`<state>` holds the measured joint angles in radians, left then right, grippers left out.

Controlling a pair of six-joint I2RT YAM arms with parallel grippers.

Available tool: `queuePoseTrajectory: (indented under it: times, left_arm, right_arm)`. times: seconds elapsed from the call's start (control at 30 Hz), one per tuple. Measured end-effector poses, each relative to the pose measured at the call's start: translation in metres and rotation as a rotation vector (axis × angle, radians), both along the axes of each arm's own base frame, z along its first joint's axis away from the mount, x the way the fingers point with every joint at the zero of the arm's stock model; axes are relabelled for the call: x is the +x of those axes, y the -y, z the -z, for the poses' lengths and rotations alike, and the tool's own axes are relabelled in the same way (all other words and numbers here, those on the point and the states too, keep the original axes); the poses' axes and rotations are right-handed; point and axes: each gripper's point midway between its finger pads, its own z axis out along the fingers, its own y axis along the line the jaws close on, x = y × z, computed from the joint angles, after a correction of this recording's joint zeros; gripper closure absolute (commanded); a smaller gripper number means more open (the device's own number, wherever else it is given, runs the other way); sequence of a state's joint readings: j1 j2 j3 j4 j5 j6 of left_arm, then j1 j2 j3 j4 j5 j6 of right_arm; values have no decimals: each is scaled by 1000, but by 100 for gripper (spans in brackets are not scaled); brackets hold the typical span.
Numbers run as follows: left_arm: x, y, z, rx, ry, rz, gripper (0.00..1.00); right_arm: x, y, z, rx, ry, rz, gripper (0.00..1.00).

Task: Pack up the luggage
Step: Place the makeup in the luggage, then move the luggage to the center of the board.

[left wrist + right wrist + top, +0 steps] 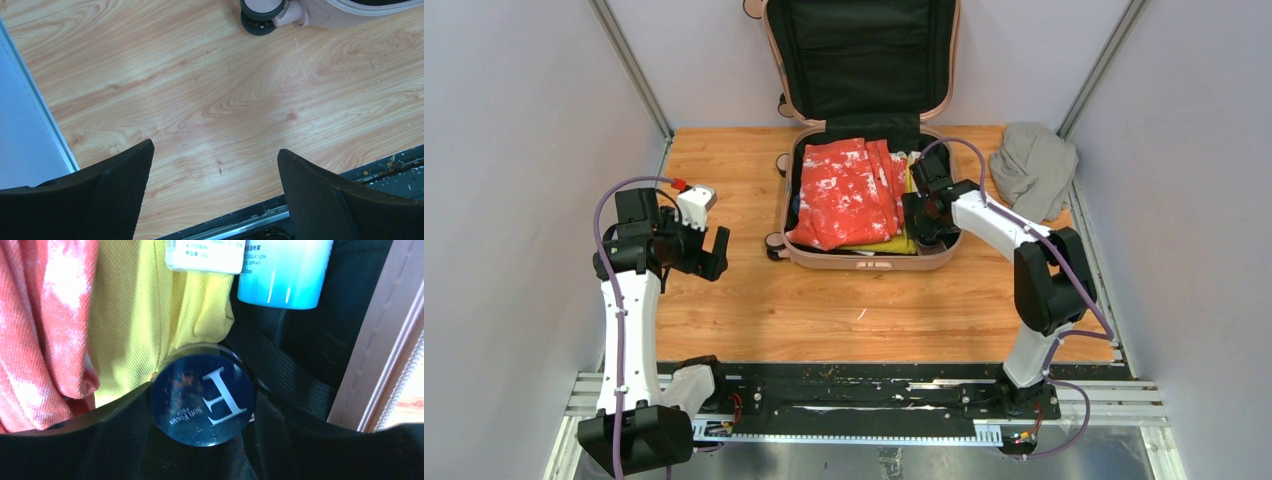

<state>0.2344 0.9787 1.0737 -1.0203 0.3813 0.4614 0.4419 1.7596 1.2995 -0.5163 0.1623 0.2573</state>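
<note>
the luggage (864, 258), a pale pink hard-shell case, lies open at the back middle of the table (824, 310), its lid raised against the rear wall. the right gripper (922, 218) reaches into the case's right side, and its fingers appear to be letting go of a round dark-blue jar (202, 400) beside a yellow cloth (135, 315) and near a pale blue bottle (282, 275). the left gripper (215, 150) hangs spread wide over bare wood left of the case, near one caster wheel (260, 15), holding nothing. judged step: seating the jar in the gap between the cloth and the shell wall. done well, the jar goes down flat, lid upward, clear of the black strap (295, 370) and the bottle; the fingers part once it rests, then rise straight so nothing is dragged. hidden: the jar's body and footing lie under its lid. the finger pads are dark against dark lining, so firmness of contact is uncertain. the bottle's far end is cut off, and whatever lies beneath the red-and-white cloth (844, 190) cannot be seen.
</note>
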Motion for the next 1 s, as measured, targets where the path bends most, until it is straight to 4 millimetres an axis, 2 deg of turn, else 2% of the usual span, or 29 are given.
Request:
queuePoseTrajectory:
  times: [0.13,0.27,0.37,0.5,0.6,0.67,0.73,0.83,0.93,1.0]
  left_arm:
    - [0,0,0,0,-1,1,0]
    - [1,1,2,-9,-9,5,0]
    - [2,3,4,-22,-19,11,0]
    - [3,5,6,-35,-27,17,0]
    - [3,6,6,-41,-29,20,0]
    - [3,7,6,-46,-29,24,0]
    - [3,8,6,-51,-28,27,0]
    - [4,11,5,-62,-27,36,0]
    - [4,12,7,-73,-34,44,0]
    - [5,13,9,-81,-44,46,0]
  right_arm:
    - [1,-2,-2,11,2,5,2]
    - [4,-4,-16,25,26,2,0]
    - [14,-6,-46,55,84,5,0]
    - [33,2,-110,130,229,35,3]
    - [48,27,-150,170,324,96,5]
    - [55,46,-160,178,356,144,6]
    - [59,65,-156,187,352,192,7]
    - [52,81,-118,220,273,241,8]
    - [27,83,-65,264,131,267,11]
    - [12,75,-45,307,60,257,14]
